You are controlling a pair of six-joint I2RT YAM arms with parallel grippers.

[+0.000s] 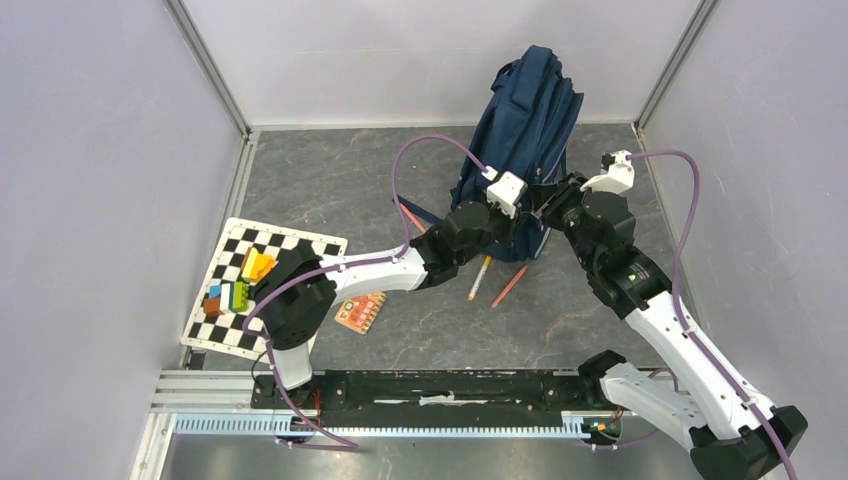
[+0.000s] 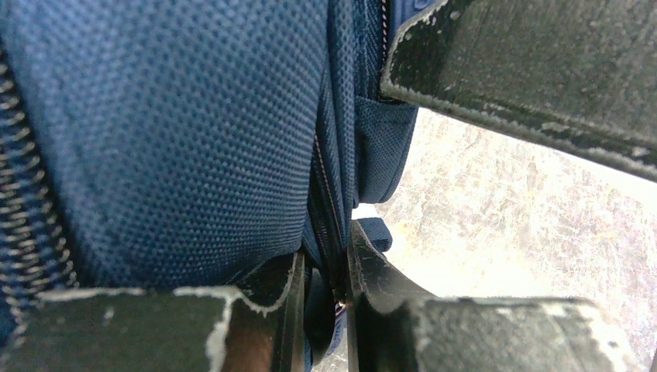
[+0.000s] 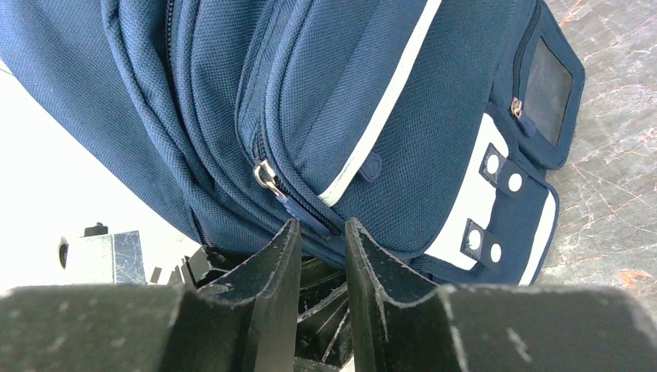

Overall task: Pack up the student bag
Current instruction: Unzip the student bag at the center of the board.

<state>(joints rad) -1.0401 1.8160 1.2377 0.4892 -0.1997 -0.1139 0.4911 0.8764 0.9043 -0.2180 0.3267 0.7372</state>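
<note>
Two grippers work about halfway up the student bag (image 1: 530,120). Left gripper (image 2: 325,267): jaws drawn nearly together, pinching a fold of navy fabric with a zip seam running down into the narrow gap. Hold looks firm. A dark bar (image 2: 527,70) crosses the upper right of the left wrist view; cannot tell what it is.

Right gripper (image 3: 321,240): jaws a narrow slit apart, tips against the bag's front. Metal zip pull (image 3: 267,177) sits just above them, its blue tab trailing down to the mouth of the gap. Cannot tell whether the tab is actually pinched.

Around the pull: a pale stripe (image 3: 387,101) down the front pocket, a white buckle patch (image 3: 484,201) to its right, and a small window pocket (image 3: 546,81) beyond.

Bag stands upright at the far side of the table (image 1: 340,180), right of centre, near the back wall. Both arms reach in to its middle, wrists close together.

On the table just in front of the bag: a pale pencil (image 1: 480,277) and an orange pencil (image 1: 508,287) side by side. Nearer the left arm lies an orange card (image 1: 361,312). At far left sits a checkered mat (image 1: 300,245) carrying coloured blocks (image 1: 235,290).
</note>
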